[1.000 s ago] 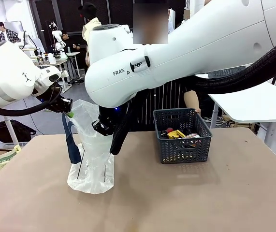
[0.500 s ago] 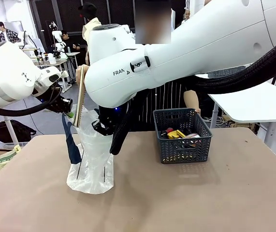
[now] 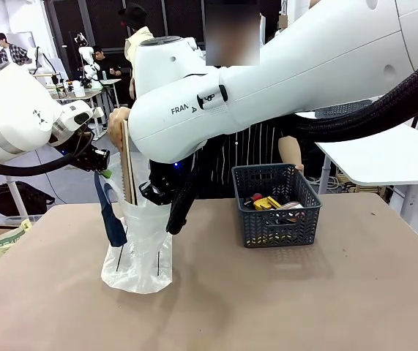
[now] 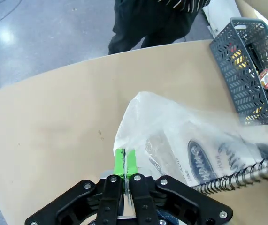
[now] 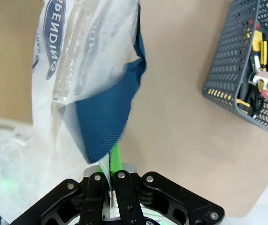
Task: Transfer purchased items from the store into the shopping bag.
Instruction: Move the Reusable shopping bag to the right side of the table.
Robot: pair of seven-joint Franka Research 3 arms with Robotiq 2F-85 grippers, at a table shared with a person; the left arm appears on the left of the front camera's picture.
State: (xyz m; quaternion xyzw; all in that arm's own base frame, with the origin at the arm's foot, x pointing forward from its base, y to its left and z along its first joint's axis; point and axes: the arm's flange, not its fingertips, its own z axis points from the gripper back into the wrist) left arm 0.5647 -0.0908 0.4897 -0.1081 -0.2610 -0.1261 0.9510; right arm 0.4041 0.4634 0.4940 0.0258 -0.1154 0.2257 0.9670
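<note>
The translucent shopping bag (image 3: 139, 248) stands on the table's left half, held open from both sides. My left gripper (image 3: 105, 172) is shut on its rim by the navy handle (image 3: 110, 216); in the left wrist view its green pads (image 4: 125, 161) pinch the plastic. My right gripper (image 3: 154, 192) is shut on the other navy handle (image 5: 109, 110). A person's hand (image 3: 117, 117) holds a flat spiral-bound notebook (image 3: 128, 164) upright, its lower end inside the bag. The dark grey basket (image 3: 274, 223) to the right holds a red item (image 3: 256, 197), a yellow one (image 3: 267, 203) and others.
My right arm's big white link (image 3: 282, 73) crosses above the table in front of the person. The tan table (image 3: 304, 292) is bare in front of the basket and the bag. A white table (image 3: 392, 157) stands at the far right.
The person's hand has come in from behind with the notebook and lowered it into the open bag. Both grippers have kept their hold on the bag.
</note>
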